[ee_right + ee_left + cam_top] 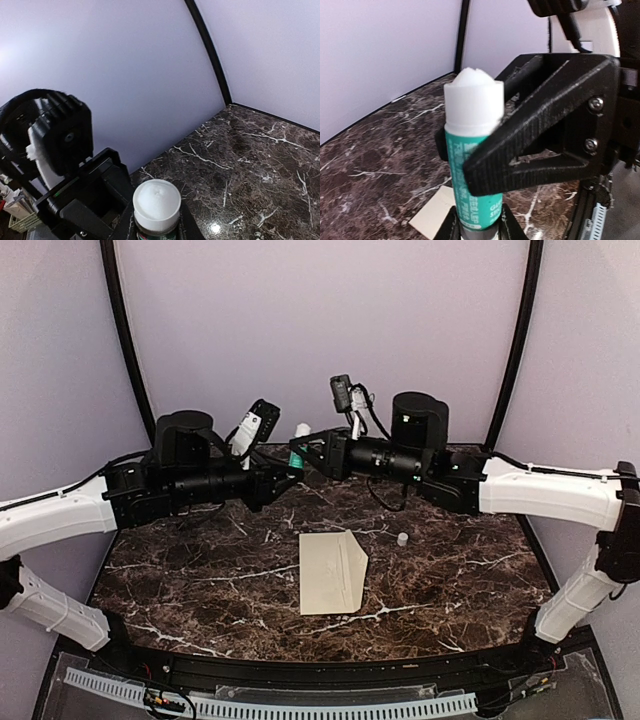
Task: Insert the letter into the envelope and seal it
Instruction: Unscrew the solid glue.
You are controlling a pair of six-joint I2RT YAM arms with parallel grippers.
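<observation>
Above the rear centre of the marble table (190,585), the left gripper (481,229) was clamped on the lower end of an uncapped glue stick (472,115). The right gripper (156,231) was closed across the same stick's teal body, below the white tip. Nearer the arm bases, the envelope (328,573) lay flat on the table, its triangular flap pointing right, well apart from both grippers. A small white cap (402,538) stood near it, to its right.
</observation>
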